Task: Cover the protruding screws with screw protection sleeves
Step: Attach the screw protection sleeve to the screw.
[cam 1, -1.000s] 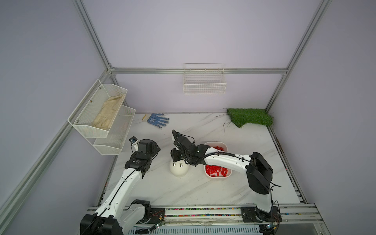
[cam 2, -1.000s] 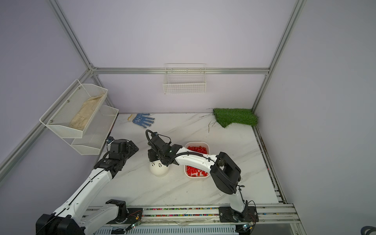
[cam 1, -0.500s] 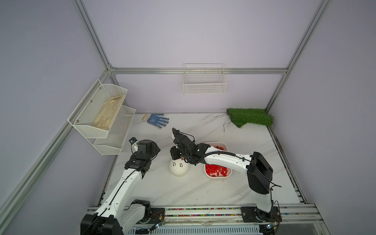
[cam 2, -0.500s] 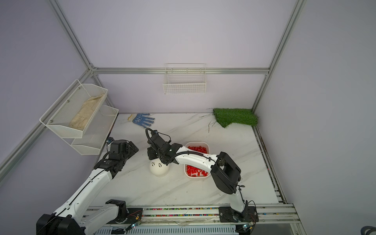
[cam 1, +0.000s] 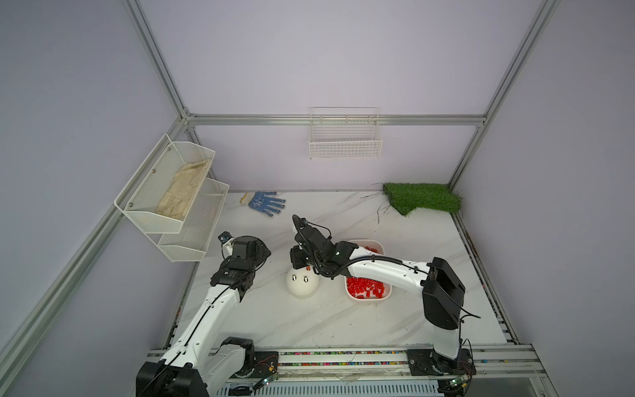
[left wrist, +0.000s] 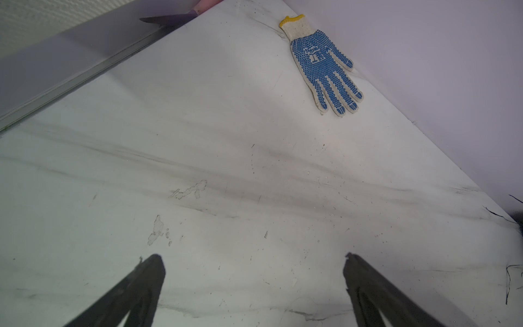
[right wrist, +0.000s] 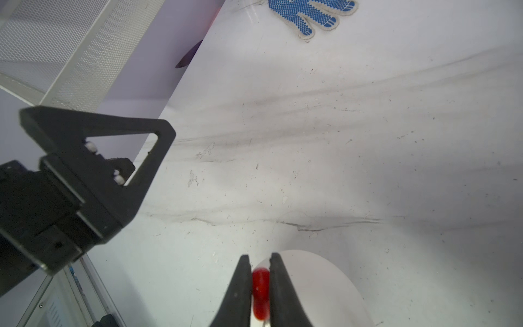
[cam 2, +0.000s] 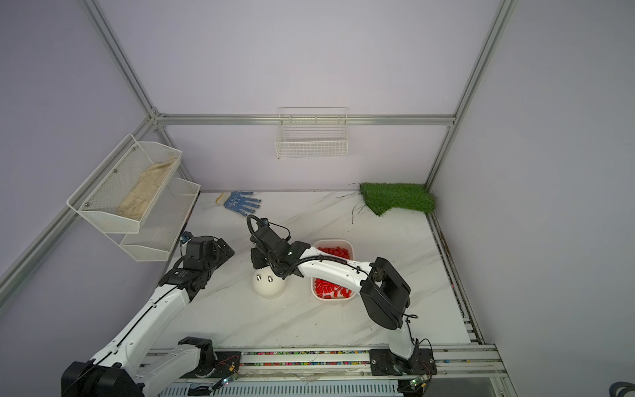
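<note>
Sleeve [right wrist: 260, 286], small red tube of smooth plastic, pinched by its sides in the clamped right gripper [right wrist: 260, 259], over the white dome [cam 1: 302, 285] mid-table. Probably light, stiff and slippery (easily flicked away), so hold mid-length, open end down. Two protruding screws [cam 1: 294, 277] glint bare, metallic. Screw protection sleeves [cam 1: 364, 287] fill the white tray [cam 1: 367, 300] to the right. Left gripper [left wrist: 252, 260] hangs spread wide, empty, left of the dome.

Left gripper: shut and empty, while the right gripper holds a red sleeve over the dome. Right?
No. The left gripper is open, not shut: the left wrist view shows its fingers wide apart with nothing between. The rest stands: the right gripper holds a red sleeve over the dome.
</note>
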You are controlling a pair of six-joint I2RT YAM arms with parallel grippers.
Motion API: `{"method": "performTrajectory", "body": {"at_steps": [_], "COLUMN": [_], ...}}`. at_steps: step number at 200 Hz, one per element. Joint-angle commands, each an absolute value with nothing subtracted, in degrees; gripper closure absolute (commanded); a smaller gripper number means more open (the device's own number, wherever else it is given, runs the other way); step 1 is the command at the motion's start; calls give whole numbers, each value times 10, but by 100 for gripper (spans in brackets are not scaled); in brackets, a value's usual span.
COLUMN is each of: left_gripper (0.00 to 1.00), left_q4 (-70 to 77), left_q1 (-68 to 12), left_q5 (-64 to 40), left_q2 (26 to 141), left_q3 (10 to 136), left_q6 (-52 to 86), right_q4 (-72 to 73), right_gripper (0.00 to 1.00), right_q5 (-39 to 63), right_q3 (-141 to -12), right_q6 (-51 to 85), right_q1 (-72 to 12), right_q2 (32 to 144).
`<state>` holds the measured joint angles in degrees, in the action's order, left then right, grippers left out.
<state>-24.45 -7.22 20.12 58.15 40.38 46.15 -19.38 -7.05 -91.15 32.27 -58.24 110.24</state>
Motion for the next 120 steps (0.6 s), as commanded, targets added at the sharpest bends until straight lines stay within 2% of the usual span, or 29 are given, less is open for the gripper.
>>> {"method": "performTrajectory", "body": {"at_steps": [1, 120], "left_gripper": [0, 0], "left_q4": [-226, -225], "left_q1": [-69, -69], "left_q5": [199, 198], "left_q2": [579, 577], "left_q3": [388, 385], "left_q6": [471, 472], "right_q4": [-203, -197], "right_gripper": [85, 85], "right_q5": [-81, -64], "right_q3": [-903, -891], "right_q6": [321, 330], "right_q1": [-584, -584], "right_q2": [1076, 1087]}}
